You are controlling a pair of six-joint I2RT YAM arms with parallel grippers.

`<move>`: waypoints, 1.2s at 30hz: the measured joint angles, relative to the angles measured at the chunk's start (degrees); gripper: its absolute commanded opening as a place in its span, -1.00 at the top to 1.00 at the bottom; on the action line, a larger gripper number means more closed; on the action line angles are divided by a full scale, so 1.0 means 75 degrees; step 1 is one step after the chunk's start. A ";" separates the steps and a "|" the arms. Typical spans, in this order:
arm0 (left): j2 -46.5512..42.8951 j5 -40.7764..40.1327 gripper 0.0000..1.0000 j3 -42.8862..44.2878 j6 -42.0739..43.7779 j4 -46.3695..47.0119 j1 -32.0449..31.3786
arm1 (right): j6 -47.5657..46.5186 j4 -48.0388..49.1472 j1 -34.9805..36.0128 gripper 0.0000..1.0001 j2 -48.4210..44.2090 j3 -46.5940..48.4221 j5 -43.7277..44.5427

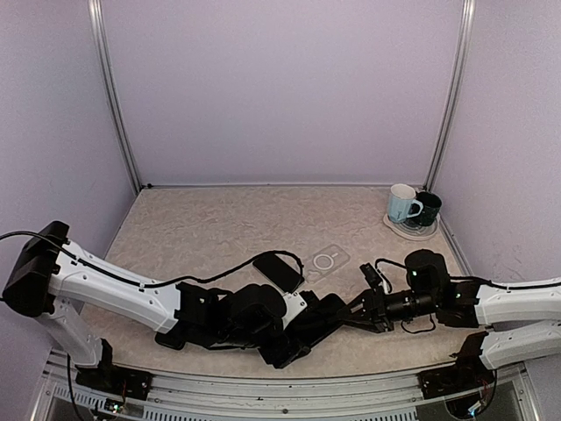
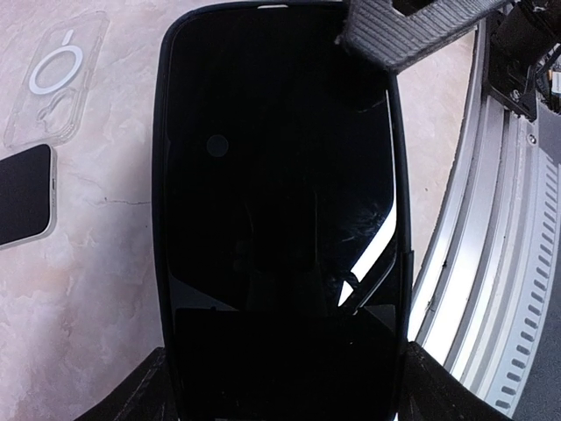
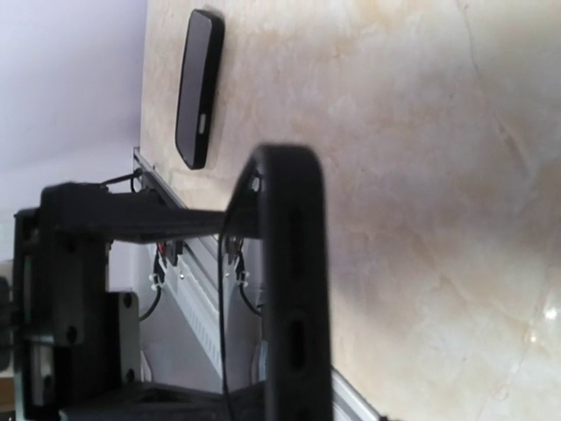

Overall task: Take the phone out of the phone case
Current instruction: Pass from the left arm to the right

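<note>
Black case [image 2: 160, 219] around the phone [image 2: 280, 175], the pair held up off the table [image 1: 193, 228] on the near side of the clear case [image 1: 323, 260], left gripper [image 1: 296, 335] clamped across the black case's width. Right gripper [image 1: 361, 307] is at its far corner, one ribbed finger pad [image 2: 412, 26] over the rim, though I cannot tell whether those fingers have bitten. Second phone [image 1: 279, 270] lies flat just beside the clear case.

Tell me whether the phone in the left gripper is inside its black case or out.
Inside: the rim of the black case wraps the dark screen of the phone on all visible sides.
</note>
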 measured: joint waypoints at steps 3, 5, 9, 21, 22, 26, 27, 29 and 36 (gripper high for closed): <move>-0.0003 0.0029 -0.07 0.0000 0.0044 0.0012 -0.0015 | 0.0076 0.0003 -0.0035 0.22 -0.0015 0.0000 0.0090; -0.0006 0.0050 -0.07 0.0000 0.0070 0.0012 -0.0029 | 0.0189 0.0020 -0.0064 0.29 -0.0032 0.0000 0.0131; -0.0006 0.0061 -0.07 0.0000 0.0096 0.0012 -0.0073 | 0.0350 0.0184 -0.0087 0.39 -0.0093 0.0000 0.0134; 0.0029 0.0055 -0.07 0.0513 0.0329 -0.0052 -0.0131 | 0.0790 0.0720 -0.0184 0.75 -0.0306 -0.0195 -0.0289; 0.0047 0.0055 -0.07 0.0583 0.0353 -0.0055 -0.0140 | 0.0781 0.0717 -0.0187 0.82 -0.0370 -0.0195 -0.0312; 0.0166 -0.0026 -0.10 0.0743 0.0408 -0.0082 -0.0178 | 0.0819 0.0627 -0.0230 1.00 -0.0621 -0.0259 -0.0358; 0.0204 -0.0029 -0.14 0.0766 0.0408 -0.0073 -0.0181 | 0.0810 0.0600 -0.0239 1.00 -0.0659 -0.0286 -0.0358; 0.0271 -0.0038 -0.36 0.0833 0.0408 -0.0096 -0.0207 | 0.0804 0.0539 -0.0259 1.00 -0.0755 -0.0335 -0.0361; 0.0411 -0.0160 -0.83 0.1192 0.0373 -0.0321 -0.0289 | 0.0682 0.0265 -0.0475 1.00 -0.1265 -0.0425 -0.0455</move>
